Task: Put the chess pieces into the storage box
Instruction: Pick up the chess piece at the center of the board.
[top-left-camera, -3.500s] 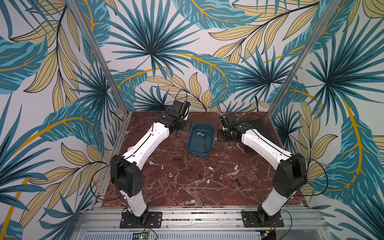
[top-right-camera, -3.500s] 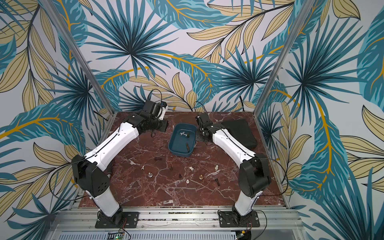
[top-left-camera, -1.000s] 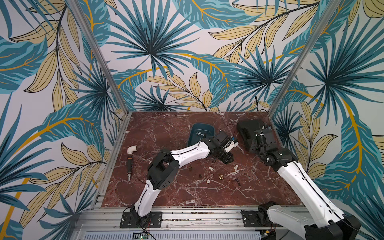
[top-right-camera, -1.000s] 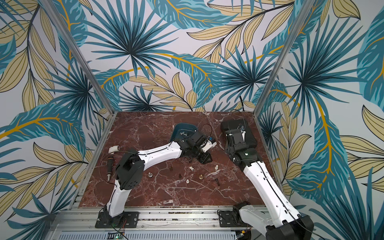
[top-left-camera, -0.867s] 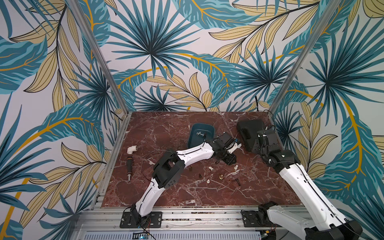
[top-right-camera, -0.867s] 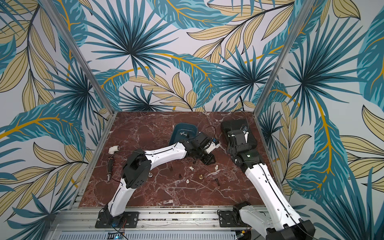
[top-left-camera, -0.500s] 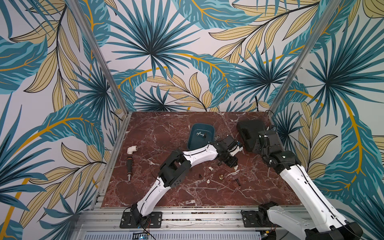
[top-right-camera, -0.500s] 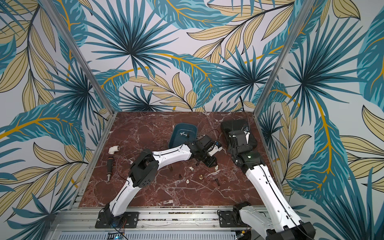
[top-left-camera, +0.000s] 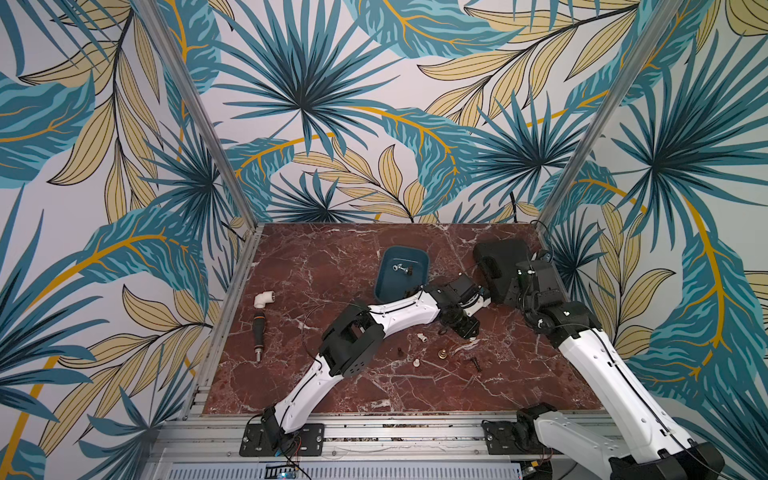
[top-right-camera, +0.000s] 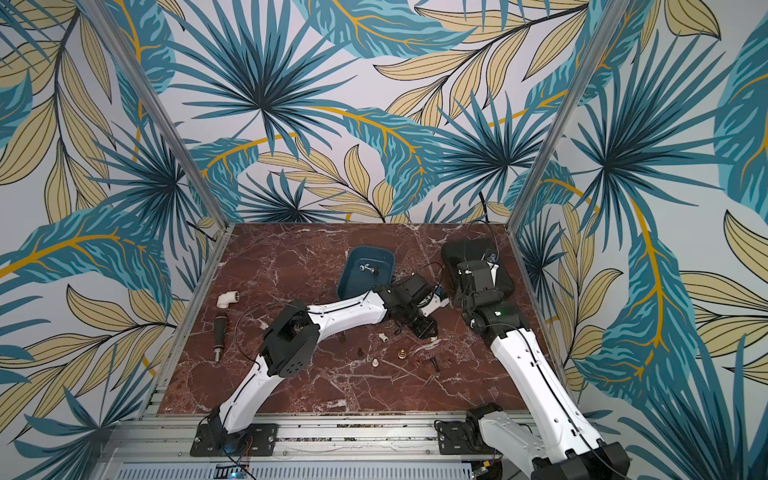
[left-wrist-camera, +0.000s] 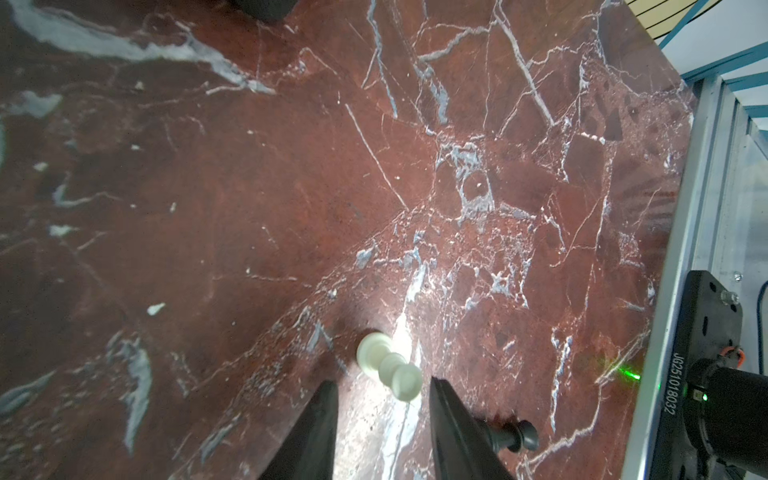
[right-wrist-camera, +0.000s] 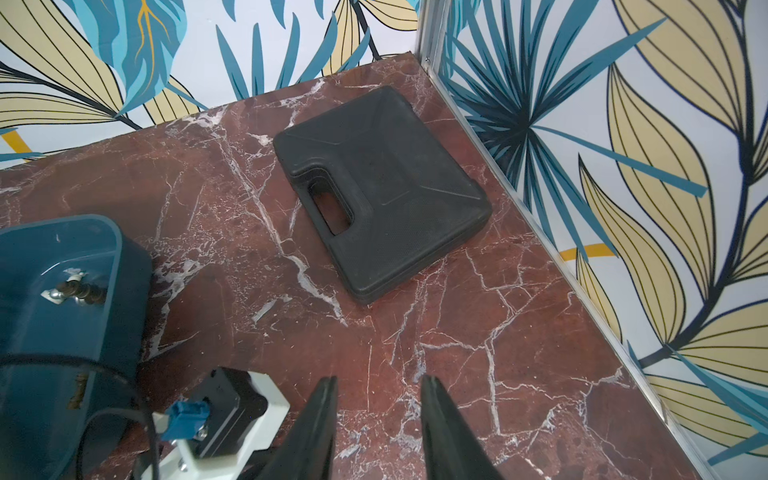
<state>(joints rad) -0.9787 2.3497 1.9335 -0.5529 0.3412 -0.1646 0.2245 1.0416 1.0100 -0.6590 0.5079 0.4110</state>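
At the tips of the left gripper, its jaws narrowly apart and gripping nothing, a white pawn stands upright on the marble table. The right gripper hangs likewise apart and empty, with the teal storage box near it.
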